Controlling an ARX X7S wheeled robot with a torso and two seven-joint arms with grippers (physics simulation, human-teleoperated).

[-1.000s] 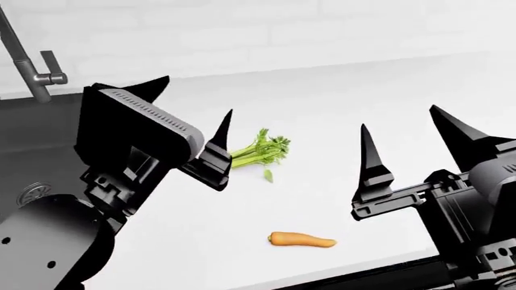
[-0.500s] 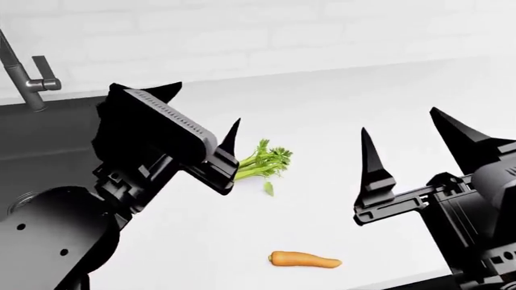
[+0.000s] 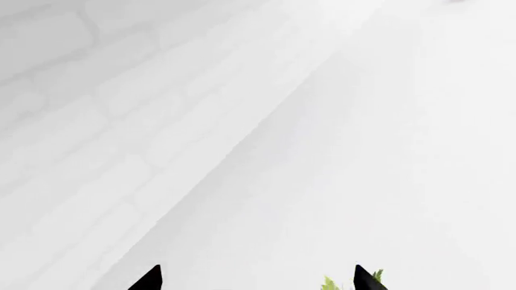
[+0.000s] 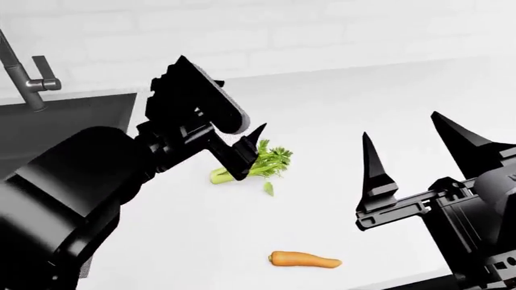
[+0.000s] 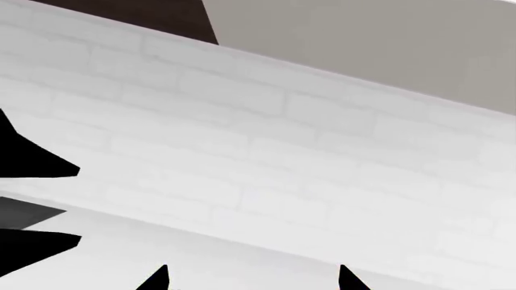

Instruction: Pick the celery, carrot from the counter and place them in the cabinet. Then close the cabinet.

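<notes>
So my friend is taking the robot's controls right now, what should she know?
Left gripper: open, well above the counter near the celery, not gripping yet.
Right gripper: open, empty, hovering over the counter.
The carrot lies alone near the counter's front edge.
Done: nothing stored.
Left: grab the celery, then the carrot, put both in the cabinet, close it. The cabinet isn't clearly in view.

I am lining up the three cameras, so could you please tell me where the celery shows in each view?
Head view: the celery lies mid-frame on the counter, just behind the left gripper.
Left wrist view: only its leafy tips show at the bottom edge, beside one of the fingers.
Right wrist view: not in it.
Shared landmark: the white brick wall.
</notes>
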